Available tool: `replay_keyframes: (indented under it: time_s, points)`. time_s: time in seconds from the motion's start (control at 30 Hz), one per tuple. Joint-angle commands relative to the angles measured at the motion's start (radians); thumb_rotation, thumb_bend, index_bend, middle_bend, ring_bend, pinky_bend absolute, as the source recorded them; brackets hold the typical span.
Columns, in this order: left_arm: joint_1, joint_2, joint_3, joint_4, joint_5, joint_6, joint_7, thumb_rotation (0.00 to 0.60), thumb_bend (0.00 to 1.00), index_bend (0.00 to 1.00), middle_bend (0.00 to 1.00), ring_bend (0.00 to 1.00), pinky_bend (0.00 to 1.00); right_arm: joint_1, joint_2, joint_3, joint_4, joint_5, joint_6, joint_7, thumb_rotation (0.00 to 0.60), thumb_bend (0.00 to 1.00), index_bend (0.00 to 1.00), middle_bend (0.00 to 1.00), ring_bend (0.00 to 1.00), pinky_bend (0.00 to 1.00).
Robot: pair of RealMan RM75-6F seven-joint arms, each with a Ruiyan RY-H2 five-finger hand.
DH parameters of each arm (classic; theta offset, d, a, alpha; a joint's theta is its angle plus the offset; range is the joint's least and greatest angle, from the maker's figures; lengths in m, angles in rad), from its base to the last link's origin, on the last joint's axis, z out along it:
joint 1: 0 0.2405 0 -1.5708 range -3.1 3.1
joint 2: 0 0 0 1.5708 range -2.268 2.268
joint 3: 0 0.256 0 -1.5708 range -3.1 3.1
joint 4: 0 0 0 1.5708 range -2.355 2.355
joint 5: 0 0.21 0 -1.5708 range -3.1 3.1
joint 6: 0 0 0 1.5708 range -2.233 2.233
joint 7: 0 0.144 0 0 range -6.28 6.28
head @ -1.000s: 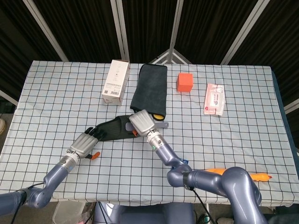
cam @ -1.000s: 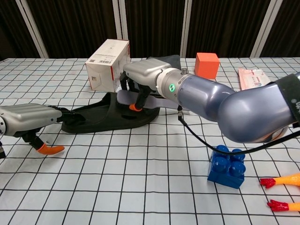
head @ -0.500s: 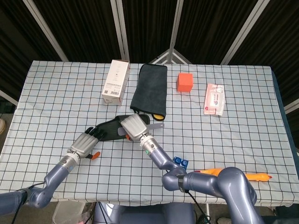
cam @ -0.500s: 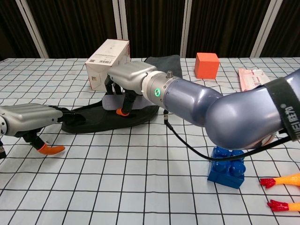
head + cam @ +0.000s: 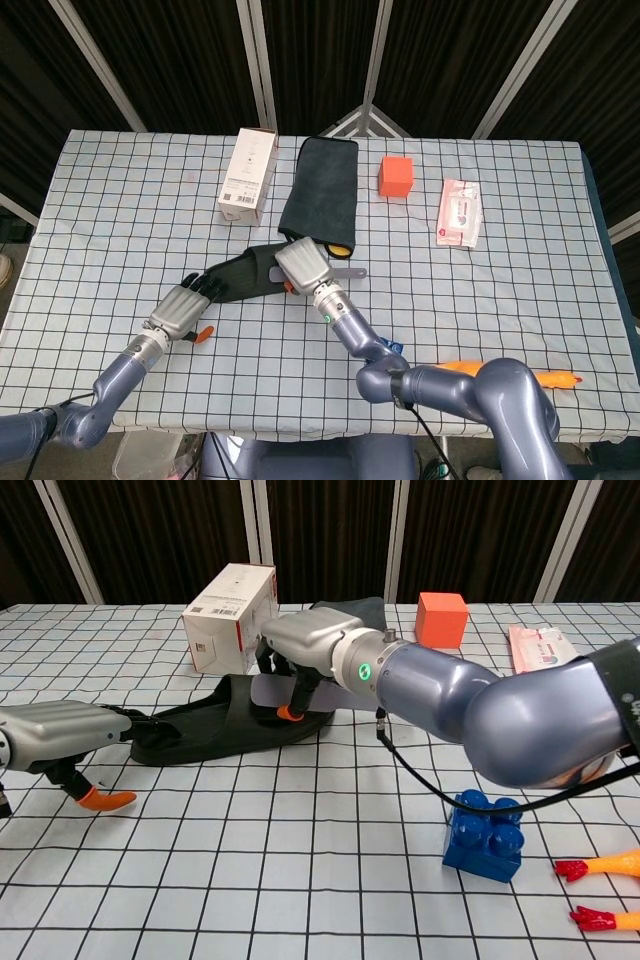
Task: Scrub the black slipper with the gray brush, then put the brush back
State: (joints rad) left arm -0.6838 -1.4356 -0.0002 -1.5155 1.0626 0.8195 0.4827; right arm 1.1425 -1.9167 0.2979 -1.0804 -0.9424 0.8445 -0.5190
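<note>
My right hand (image 5: 305, 645) holds the gray brush (image 5: 268, 691) down on the black slipper (image 5: 240, 276), which lies flat near the middle of the table (image 5: 500, 300). My left hand (image 5: 180, 310) rests at the slipper's left end with its fingers held open. I think the slipper is soft, bendy and light, so I should pin it down at the end.
</note>
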Motion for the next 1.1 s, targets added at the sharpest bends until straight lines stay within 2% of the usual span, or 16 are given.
replay_keyframes:
  time_s: [0.03, 0.27, 0.37, 0.57, 0.7, 0.8, 0.87, 0.97, 1.1]
  points:
    - [-0.001, -0.001, 0.002, -0.003, -0.001, 0.001, 0.002, 0.452, 0.52, 0.00, 0.05, 0.02, 0.05, -0.004, 0.005, -0.003, 0.002, 0.003, -0.003, -0.004, 0.600, 0.66, 0.83, 0.62, 0.57, 0.64]
    - [0.000, 0.005, 0.005, -0.014, -0.001, 0.016, 0.005, 0.442, 0.52, 0.00, 0.04, 0.02, 0.05, -0.009, 0.020, -0.007, -0.007, 0.005, 0.002, -0.029, 0.600, 0.66, 0.83, 0.62, 0.57, 0.64]
    - [0.005, 0.010, 0.001, -0.026, 0.035, 0.039, -0.013, 0.411, 0.47, 0.00, 0.01, 0.01, 0.05, -0.017, 0.039, -0.006, -0.034, 0.004, 0.020, -0.043, 0.600, 0.66, 0.83, 0.62, 0.57, 0.64]
    - [0.053, 0.018, 0.014, -0.025, 0.314, 0.224, -0.161, 0.364, 0.25, 0.00, 0.00, 0.00, 0.05, -0.052, 0.107, -0.003, -0.129, 0.021, 0.087, -0.100, 0.600, 0.66, 0.83, 0.62, 0.57, 0.64]
    - [0.096, 0.042, 0.040, -0.015, 0.454, 0.356, -0.260, 0.356, 0.19, 0.00, 0.00, 0.00, 0.05, -0.091, 0.176, -0.009, -0.231, 0.039, 0.142, -0.143, 0.600, 0.66, 0.83, 0.62, 0.57, 0.64]
    - [0.126, 0.065, 0.051, -0.027, 0.501, 0.429, -0.311, 0.354, 0.19, 0.00, 0.00, 0.00, 0.05, -0.125, 0.226, -0.014, -0.298, 0.053, 0.183, -0.162, 0.600, 0.66, 0.83, 0.62, 0.57, 0.64]
    - [0.169, 0.100, 0.064, -0.040, 0.527, 0.506, -0.345, 0.353, 0.19, 0.00, 0.00, 0.00, 0.05, -0.173, 0.286, -0.026, -0.381, 0.073, 0.227, -0.172, 0.600, 0.66, 0.83, 0.62, 0.57, 0.64]
    - [0.227, 0.140, 0.087, -0.054, 0.536, 0.577, -0.336, 0.356, 0.18, 0.00, 0.00, 0.00, 0.05, -0.236, 0.364, -0.059, -0.478, 0.077, 0.271, -0.171, 0.600, 0.66, 0.83, 0.62, 0.57, 0.64]
    - [0.301, 0.174, 0.120, -0.063, 0.528, 0.642, -0.350, 0.360, 0.18, 0.00, 0.00, 0.00, 0.05, -0.306, 0.446, -0.117, -0.539, 0.103, 0.291, -0.170, 0.600, 0.66, 0.83, 0.62, 0.57, 0.64]
